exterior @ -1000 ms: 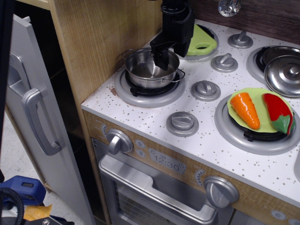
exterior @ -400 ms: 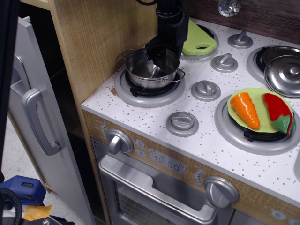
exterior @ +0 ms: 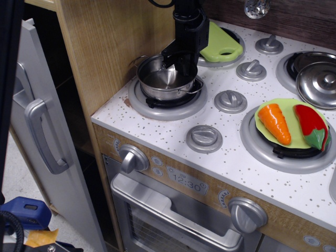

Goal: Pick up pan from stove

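Straddling the pan's (exterior: 165,80) far rim: pincer (exterior: 180,64).

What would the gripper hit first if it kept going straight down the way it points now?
Most likely the pan: the gripper points down at its far rim, fingers seemingly astride the wall, so the rim or the pan's inner floor comes first. Depth is unclear from this single view.

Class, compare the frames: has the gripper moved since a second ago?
Yes. The gripper has shifted left, away from the green cutting board, toward the wooden wall, over the pan's far rim.
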Robot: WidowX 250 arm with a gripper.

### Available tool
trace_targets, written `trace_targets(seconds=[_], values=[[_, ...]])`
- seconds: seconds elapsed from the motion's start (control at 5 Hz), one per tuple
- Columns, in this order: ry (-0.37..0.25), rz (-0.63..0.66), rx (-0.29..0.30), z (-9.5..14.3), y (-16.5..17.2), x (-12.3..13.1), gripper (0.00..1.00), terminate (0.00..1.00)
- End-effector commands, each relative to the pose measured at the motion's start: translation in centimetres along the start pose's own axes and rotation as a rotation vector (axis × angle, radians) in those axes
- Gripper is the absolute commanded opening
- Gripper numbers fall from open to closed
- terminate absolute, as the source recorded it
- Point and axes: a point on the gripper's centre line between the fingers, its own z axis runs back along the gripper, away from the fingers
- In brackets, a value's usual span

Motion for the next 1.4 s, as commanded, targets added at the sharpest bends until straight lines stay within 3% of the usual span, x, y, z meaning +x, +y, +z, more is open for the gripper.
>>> trace_targets(seconds=[0.0, 1.0, 1.2], values=[[0.055, 0.0, 0.053, 2.8, 1.1, -0.5, 0.0, 0.0], [0.107, -0.017, -0.106, 9.4, 2.1, 0.5, 0.0, 0.0], [0.086, -0.015, -0.091, 9.1, 1.9, 0.6, 0.0, 1.0]])
